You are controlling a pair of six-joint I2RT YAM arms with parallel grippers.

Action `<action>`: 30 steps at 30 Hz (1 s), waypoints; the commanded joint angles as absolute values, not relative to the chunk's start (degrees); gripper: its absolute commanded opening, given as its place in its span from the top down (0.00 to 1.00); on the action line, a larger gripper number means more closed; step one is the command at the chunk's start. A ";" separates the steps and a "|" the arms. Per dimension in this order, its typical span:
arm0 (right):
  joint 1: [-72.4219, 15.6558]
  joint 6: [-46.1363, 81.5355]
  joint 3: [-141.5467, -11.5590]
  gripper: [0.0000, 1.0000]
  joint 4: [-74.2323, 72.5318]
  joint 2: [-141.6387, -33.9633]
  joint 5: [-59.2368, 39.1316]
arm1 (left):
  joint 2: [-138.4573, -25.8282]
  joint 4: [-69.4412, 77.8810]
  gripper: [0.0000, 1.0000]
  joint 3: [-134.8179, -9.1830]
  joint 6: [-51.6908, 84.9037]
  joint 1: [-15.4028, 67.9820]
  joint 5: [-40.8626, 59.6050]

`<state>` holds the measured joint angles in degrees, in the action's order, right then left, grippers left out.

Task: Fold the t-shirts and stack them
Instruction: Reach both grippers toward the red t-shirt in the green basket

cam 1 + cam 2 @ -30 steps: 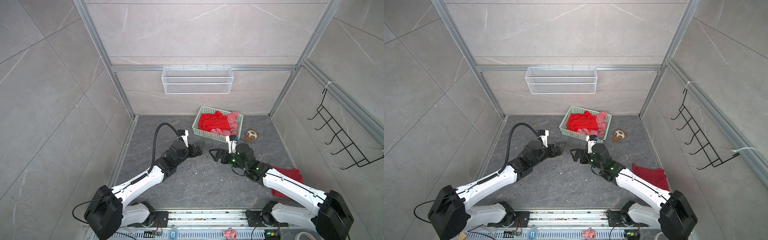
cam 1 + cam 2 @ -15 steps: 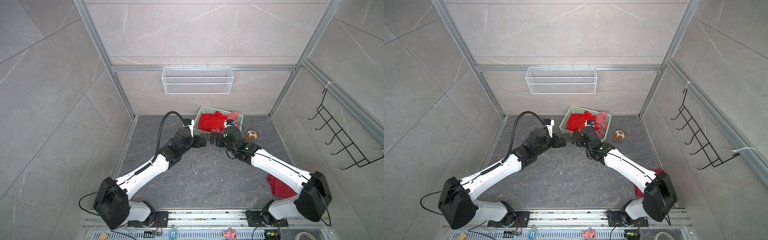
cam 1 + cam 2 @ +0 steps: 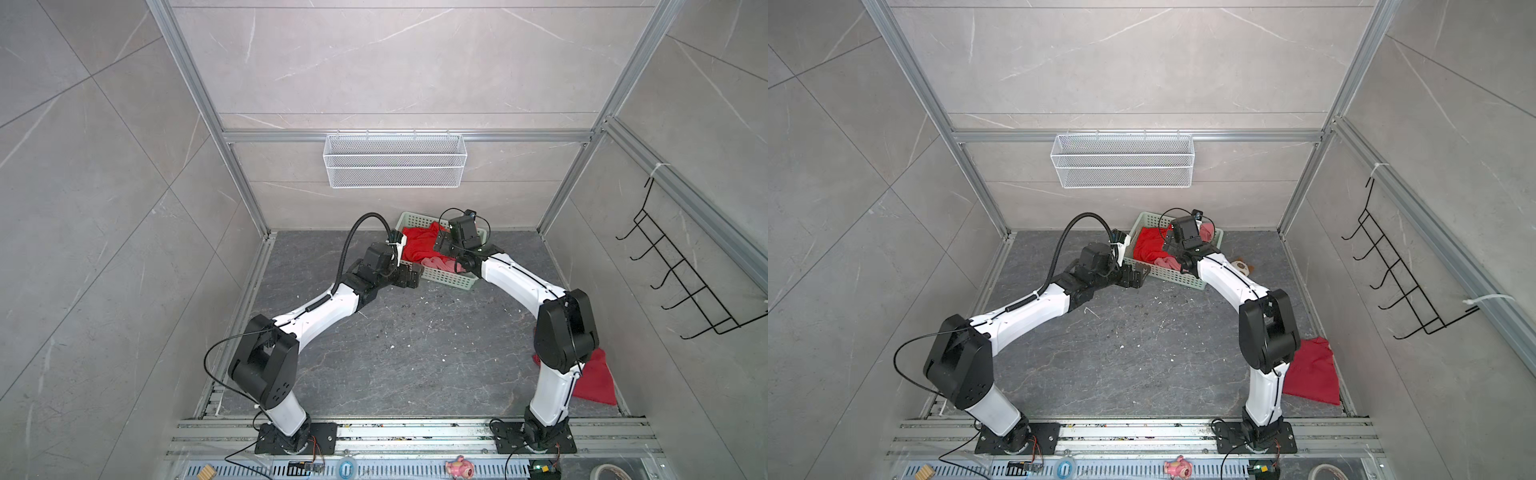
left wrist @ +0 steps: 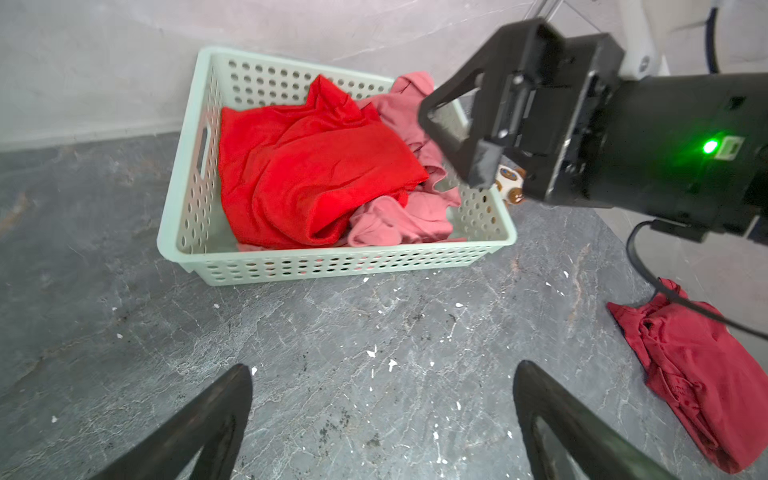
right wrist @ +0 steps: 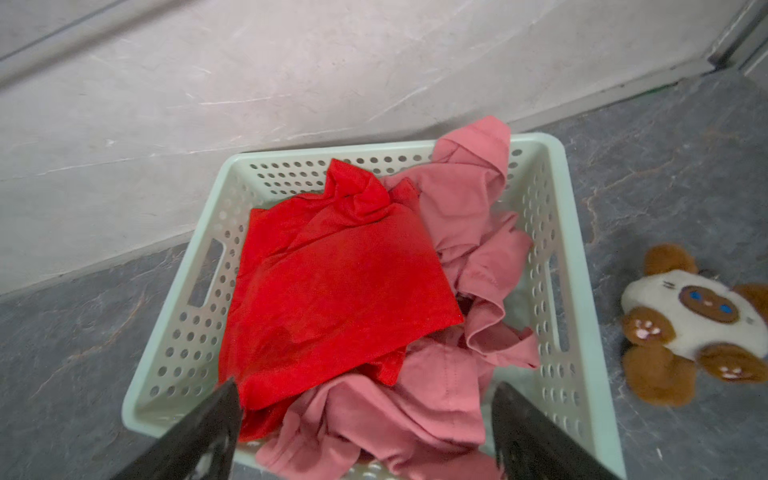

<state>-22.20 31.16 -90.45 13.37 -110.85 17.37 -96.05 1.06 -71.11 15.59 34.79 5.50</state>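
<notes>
A bright red t-shirt (image 5: pixel 332 291) lies crumpled in the mint-green basket (image 5: pixel 557 291), on top of salmon-pink t-shirts (image 5: pixel 469 232). My right gripper (image 5: pixel 366 388) hangs open just above the basket's near end, holding nothing; its fingers straddle pink and red cloth. In both top views it is over the basket (image 3: pixel 440 245). My left gripper (image 4: pixel 384 372) is open over bare floor in front of the basket (image 4: pixel 332 262), at its near-left side (image 3: pixel 415 276). A darker crimson t-shirt (image 3: pixel 594 382) lies bunched on the floor beside the right arm's base.
A brown-and-white plush toy (image 5: pixel 698 320) lies on the floor right of the basket. A white wire basket (image 3: pixel 395 160) hangs on the back wall and a black hook rack (image 3: pixel 685 282) on the right wall. Metal rails (image 3: pixel 415 432) edge the front.
Both arms have reached from the middle of the floor toward the back. The right gripper now hangs over the basket and the left one sits at its near-left side. Both stay open.
</notes>
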 commanded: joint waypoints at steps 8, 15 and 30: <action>-18.41 40.93 -97.31 0.15 11.52 -121.87 6.68 | -103.82 7.58 0.00 -78.41 17.25 30.21 17.45; -17.63 44.51 -99.70 0.20 10.65 -126.11 2.92 | -109.72 8.20 0.00 -84.49 18.39 30.20 21.26; -17.05 50.17 -105.00 0.49 4.79 -132.85 -3.16 | -108.39 9.64 0.00 -82.59 19.87 30.20 21.87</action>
<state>-17.04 48.51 -102.15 7.38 -130.85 -0.78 -110.21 7.40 -82.96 19.53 30.02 21.21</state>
